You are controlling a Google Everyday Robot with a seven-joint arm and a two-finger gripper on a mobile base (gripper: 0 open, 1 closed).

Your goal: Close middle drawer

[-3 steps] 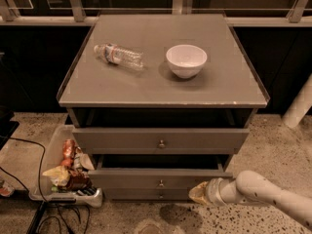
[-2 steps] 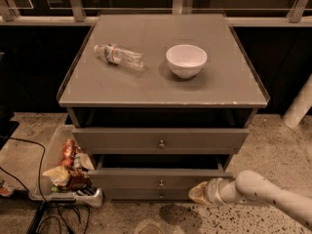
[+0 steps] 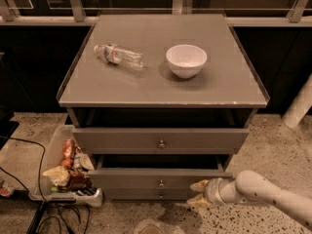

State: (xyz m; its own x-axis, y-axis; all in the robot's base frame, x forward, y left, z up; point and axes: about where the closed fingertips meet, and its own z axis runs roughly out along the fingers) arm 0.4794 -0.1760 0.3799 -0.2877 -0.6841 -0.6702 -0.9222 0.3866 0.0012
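Note:
The grey-brown cabinet has three drawer fronts with small round knobs. The middle drawer is pulled out towards me, with a dark gap above its front; its knob sits at the centre. The uppermost drawer front is above it and the lowest front just below it. My gripper is low at the front right, by the right end of the middle drawer's front. Its two yellowish fingers are spread apart and hold nothing. The white arm reaches in from the lower right.
A plastic water bottle lies on the cabinet top beside a white bowl. A clear bin of snack packets stands on the floor left of the cabinet, with black cables near it. A white post stands at the right.

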